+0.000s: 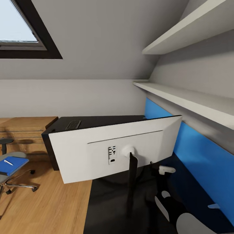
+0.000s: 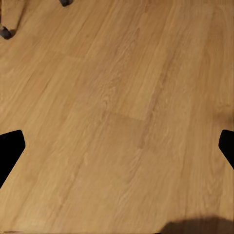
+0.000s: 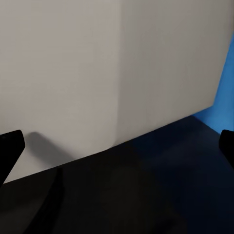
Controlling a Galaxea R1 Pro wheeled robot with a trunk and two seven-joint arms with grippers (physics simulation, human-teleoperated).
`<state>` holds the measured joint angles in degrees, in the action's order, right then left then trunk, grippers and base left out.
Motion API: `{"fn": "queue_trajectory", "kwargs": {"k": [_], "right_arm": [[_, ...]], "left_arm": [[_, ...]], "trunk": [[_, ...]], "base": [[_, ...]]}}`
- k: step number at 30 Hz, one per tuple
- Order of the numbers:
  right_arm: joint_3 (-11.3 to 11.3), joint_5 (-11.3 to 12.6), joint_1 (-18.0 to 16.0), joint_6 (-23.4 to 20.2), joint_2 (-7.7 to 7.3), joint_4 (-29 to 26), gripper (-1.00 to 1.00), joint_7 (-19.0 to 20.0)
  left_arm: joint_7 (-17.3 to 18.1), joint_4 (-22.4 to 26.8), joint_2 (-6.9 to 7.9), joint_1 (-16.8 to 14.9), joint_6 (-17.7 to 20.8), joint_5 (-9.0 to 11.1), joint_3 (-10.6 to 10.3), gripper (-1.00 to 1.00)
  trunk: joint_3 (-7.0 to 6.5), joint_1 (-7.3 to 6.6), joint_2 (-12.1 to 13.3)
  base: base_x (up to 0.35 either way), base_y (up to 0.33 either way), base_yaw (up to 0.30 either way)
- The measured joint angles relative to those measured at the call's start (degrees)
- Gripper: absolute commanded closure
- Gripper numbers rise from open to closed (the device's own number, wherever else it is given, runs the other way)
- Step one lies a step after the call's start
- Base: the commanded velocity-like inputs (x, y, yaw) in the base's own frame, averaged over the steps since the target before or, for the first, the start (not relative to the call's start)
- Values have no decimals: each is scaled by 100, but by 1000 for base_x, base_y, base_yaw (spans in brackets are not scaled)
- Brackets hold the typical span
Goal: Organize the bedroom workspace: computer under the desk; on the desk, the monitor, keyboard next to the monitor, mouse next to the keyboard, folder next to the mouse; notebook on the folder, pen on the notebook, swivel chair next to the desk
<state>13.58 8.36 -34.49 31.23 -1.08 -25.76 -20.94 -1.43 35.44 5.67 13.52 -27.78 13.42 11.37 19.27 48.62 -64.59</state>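
Sloped grey walls with a dark-framed skylight [image 1: 19,32] and pale wall shelves [image 1: 191,100] enclose the room in the head view, over a light wooden plank floor [image 1: 48,208]. A white flat monitor [image 1: 113,149], seen from its back on a slim black stand [image 1: 131,182], stands on a black desk top [image 1: 110,201] backed by a bright blue panel [image 1: 201,156]. Behind it sits a black piece of furniture. Far to the left, a grey swivel chair [image 1: 14,175] carries a blue folder [image 1: 11,164] with a white pen [image 1: 8,162] lying on it.

From the left wrist camera, the left gripper [image 2: 117,146] hangs over bare planks, its dark fingertips [image 2: 9,146] spread wide with nothing between them.

From the right wrist camera, the right gripper [image 3: 117,146] faces the monitor's white back [image 3: 97,68] above the desk, its fingertips [image 3: 9,144] likewise far apart and empty.
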Motion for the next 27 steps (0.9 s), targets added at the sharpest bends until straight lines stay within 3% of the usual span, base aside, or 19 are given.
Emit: {"fn": "queue_trajectory", "kwargs": {"k": [1, 2, 3, 4, 5, 6, 7, 12, 27], "right_arm": [[-1, 2, 0, 0, -7, 0, -100, 0], [-1, 2, 0, 0, -7, 0, -100, -1], [0, 2, 0, 0, -8, 0, -100, -3], [-1, 4, 0, 0, -12, -2, -100, -3], [-1, 6, 0, 0, -14, -4, -100, -4], [0, 7, 0, 0, -15, -5, -100, -4], [-3, 10, 0, 0, -17, -7, -100, -6], [-1, 10, 0, 0, -17, -8, -100, -6], [-9, 11, 0, 0, -9, -19, -100, -11]], "left_arm": [[10, 4, 191, 0, 26, 803, 552, -100], [13, 3, 329, 0, 37, 973, 628, -100], [17, 2, 440, 0, 66, 1283, 697, -100], [32, -1, 609, -1, 159, 2096, 797, -100], [45, -1, 658, -1, 187, 2403, 816, -100], [52, -2, 672, -1, 196, 2534, 823, -100], [70, -2, 706, -1, 220, 2896, 844, -100], [71, -2, 711, -1, 232, 3054, 844, -100], [72, -2, 663, -1, 232, 3091, 820, -100]], "trunk": [[0, 0, 0], [0, 0, 0], [0, 0, 0], [0, 0, 0], [0, 0, 0], [0, 0, 0], [0, 0, 0], [0, 0, 0], [0, 0, 0]], "base": [[0, 0, 0], [0, 0, 0], [0, 0, 0], [0, 0, 0], [0, 0, 0], [0, 0, 0], [0, 0, 0], [0, 0, 0], [0, 0, 0]]}}
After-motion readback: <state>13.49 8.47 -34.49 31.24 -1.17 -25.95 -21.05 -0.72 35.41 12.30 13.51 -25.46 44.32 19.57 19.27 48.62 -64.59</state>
